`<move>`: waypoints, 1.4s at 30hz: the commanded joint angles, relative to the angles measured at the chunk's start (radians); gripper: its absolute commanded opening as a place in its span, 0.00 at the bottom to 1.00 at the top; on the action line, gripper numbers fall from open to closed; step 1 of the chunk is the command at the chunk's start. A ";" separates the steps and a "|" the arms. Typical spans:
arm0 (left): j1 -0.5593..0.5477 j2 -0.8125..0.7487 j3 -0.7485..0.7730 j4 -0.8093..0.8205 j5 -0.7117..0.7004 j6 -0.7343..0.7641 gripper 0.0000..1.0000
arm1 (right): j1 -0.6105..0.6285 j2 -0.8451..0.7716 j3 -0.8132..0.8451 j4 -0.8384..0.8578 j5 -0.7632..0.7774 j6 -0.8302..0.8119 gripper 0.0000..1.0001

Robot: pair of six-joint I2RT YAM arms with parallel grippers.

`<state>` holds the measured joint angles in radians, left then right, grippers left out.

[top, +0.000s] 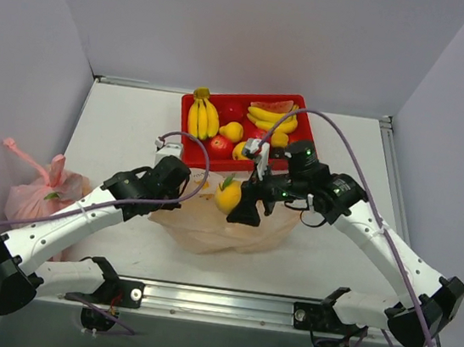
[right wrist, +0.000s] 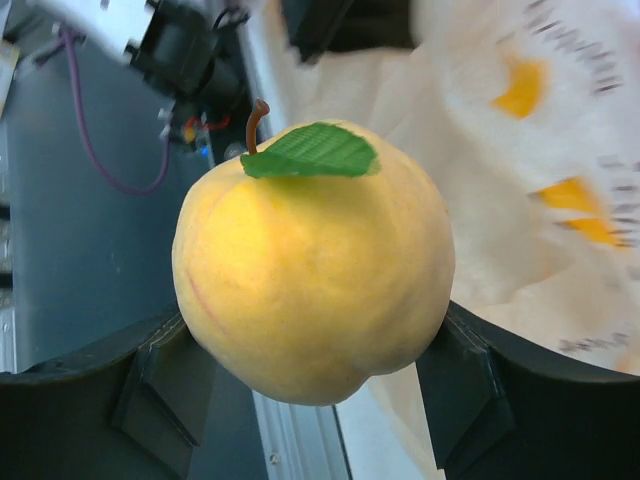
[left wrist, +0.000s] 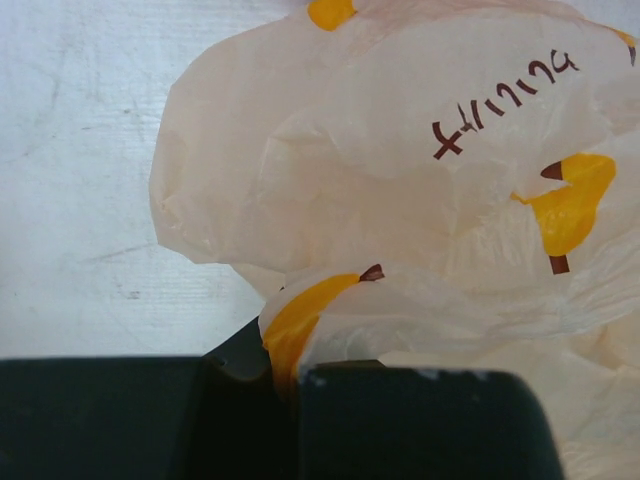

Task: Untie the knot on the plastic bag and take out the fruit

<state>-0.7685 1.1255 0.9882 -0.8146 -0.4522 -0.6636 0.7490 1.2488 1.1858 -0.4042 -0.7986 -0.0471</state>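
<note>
The pale peach-orange plastic bag [top: 208, 228] lies crumpled on the table between my arms. In the left wrist view the plastic bag [left wrist: 380, 190] shows brown lettering and yellow prints. My left gripper [left wrist: 286, 385] is shut on a fold of its film at the bag's left edge [top: 181, 186]. My right gripper [right wrist: 310, 385] is shut on a yellow fruit [right wrist: 312, 265] with a green leaf and brown stem, one finger on each side. The held fruit [top: 228, 195] hangs just above the bag, with the right gripper [top: 243, 207] beside it. The knot is out of view.
A red tray [top: 303, 102] at the back holds banana bunches [top: 203, 117], a watermelon slice and round fruit. A pink bag [top: 34, 192] with knotted handles lies at the far left. Grey walls close in the table on three sides.
</note>
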 commanded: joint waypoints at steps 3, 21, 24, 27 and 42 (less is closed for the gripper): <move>0.003 -0.033 0.015 -0.034 0.118 0.030 0.00 | -0.189 0.030 0.184 0.007 0.033 0.076 0.10; -0.014 -0.151 -0.098 -0.060 0.270 0.085 0.00 | -0.231 0.753 0.670 0.192 0.417 0.047 0.29; -0.012 -0.142 -0.105 -0.043 0.256 0.078 0.00 | -0.232 0.825 0.730 0.220 0.522 0.085 0.36; -0.015 -0.136 -0.112 -0.017 0.250 0.067 0.00 | -0.240 0.882 0.781 0.225 0.643 0.116 0.41; -0.012 -0.125 -0.106 0.060 0.175 0.015 0.00 | -0.281 0.841 0.713 0.235 0.662 0.151 1.00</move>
<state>-0.7799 1.0016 0.8616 -0.8062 -0.2398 -0.6277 0.4583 2.1670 1.9320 -0.1745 -0.1143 0.1074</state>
